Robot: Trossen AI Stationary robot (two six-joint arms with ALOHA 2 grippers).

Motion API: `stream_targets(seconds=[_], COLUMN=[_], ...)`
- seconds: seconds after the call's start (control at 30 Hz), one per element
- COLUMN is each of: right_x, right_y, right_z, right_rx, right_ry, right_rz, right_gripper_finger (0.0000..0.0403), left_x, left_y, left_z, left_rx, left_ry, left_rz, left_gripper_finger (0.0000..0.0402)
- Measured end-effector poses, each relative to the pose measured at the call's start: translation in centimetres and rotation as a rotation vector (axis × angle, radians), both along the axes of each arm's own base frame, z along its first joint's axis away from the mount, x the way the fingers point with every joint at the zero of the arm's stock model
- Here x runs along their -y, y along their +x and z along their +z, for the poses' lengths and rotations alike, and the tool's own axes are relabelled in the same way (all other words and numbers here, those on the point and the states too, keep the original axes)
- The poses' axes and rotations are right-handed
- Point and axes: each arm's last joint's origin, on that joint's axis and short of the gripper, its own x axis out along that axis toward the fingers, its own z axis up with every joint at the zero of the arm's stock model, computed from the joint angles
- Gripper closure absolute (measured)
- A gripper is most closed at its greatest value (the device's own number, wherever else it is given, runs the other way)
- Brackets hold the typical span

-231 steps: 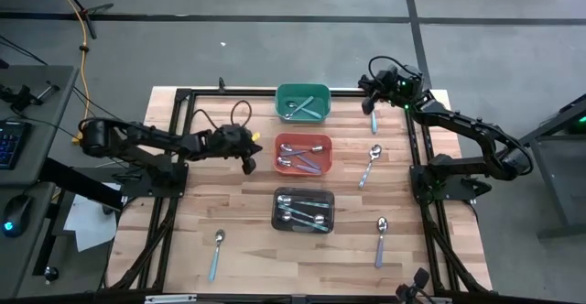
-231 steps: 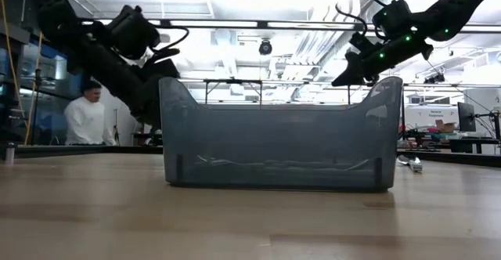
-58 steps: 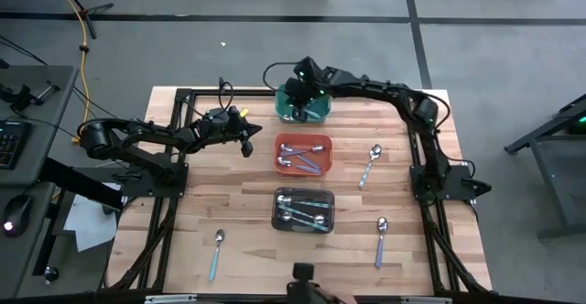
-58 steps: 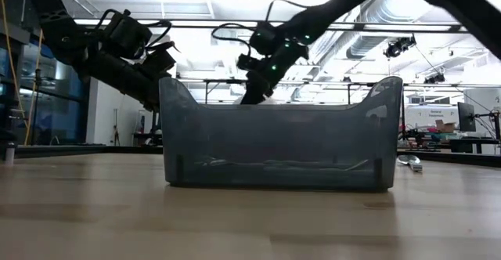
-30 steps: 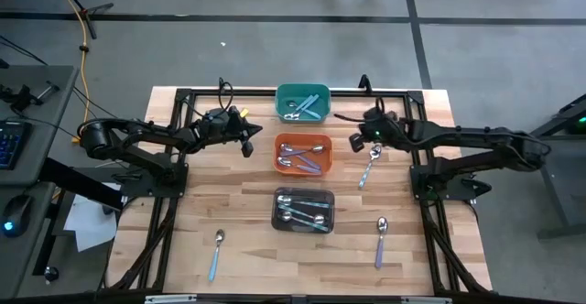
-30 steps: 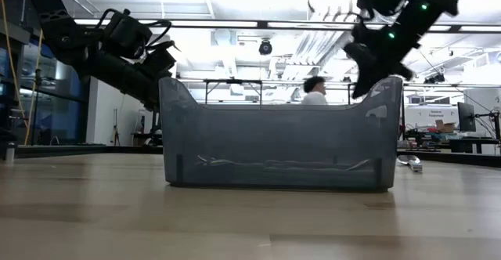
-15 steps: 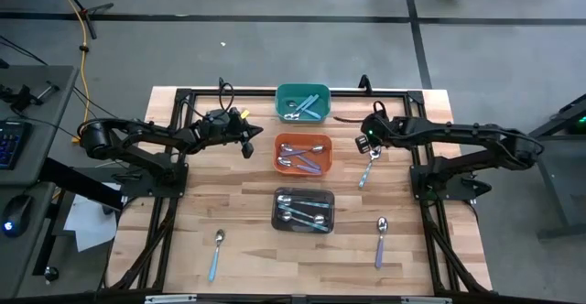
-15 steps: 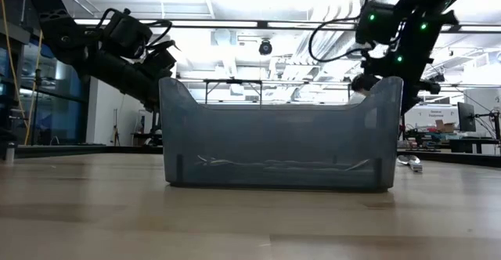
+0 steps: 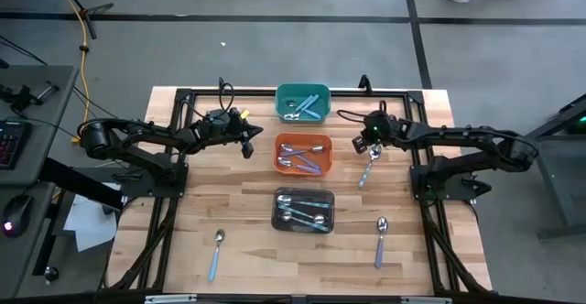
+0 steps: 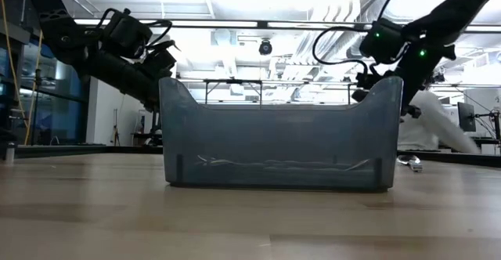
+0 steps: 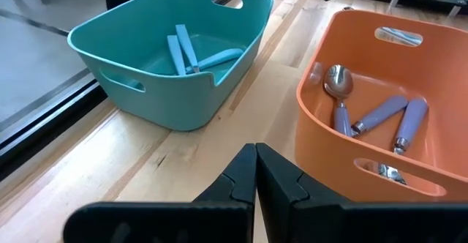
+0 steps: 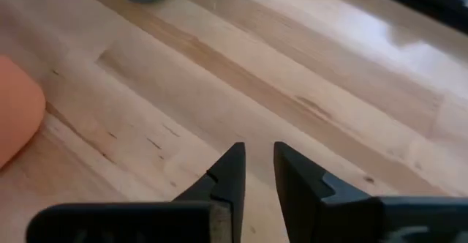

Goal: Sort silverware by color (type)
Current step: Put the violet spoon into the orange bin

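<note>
Three spoons lie flat on the wooden table in the high view: one [image 9: 369, 167] right of the orange bin, a lavender-handled one [image 9: 381, 240] near the near right corner, and a light-blue one [image 9: 216, 254] at the near left. Others lie in the teal bin [image 9: 303, 103], the orange bin [image 9: 303, 154] and the black bin [image 9: 303, 210]. My right gripper [image 9: 363, 145] hovers just beside the first spoon's bowl end, slightly open [image 12: 258, 159]; the spoon is outside its wrist view. My left gripper [image 9: 247, 146] waits shut [image 11: 256, 151] left of the orange bin.
The three bins stand in a row down the table's middle; the black bin [image 10: 278, 135] fills the low view. A dark metal frame [image 9: 183, 93] runs around the table's edges. Bare wood lies left and right of the bins. A person [image 10: 438, 131] shows in the room behind.
My right gripper has moved a little toward the table's near edge and has come down toward the spoon right of the orange bin. A light-blue spoon from the table's far right is now in the teal bin; the other spoons and the bins lie as before.
</note>
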Motion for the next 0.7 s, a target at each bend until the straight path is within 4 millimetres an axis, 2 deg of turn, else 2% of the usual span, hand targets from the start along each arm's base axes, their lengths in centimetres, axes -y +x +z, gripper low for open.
stream_targets(seconds=[0.2,0.57,0.7], right_x=[0.6,0.6,1.5], right_y=[-0.1,0.0,0.1], right_z=[-0.1,0.0,1.0], right_rx=[0.032,0.076,0.063], right_ry=[-0.039,-0.005,0.0], right_rz=[0.012,0.041,0.108], right_gripper_finger=[0.0352,0.0352,0.0352], left_x=[0.0,0.0,0.0], left_y=[0.0,0.0,0.0], left_z=[0.0,0.0,0.0], left_rx=[0.005,0.009,0.009], left_ry=[-0.008,-0.009,-0.008], left_rz=[0.004,0.005,0.005], left_gripper_finger=[0.0401,0.0401,0.0401])
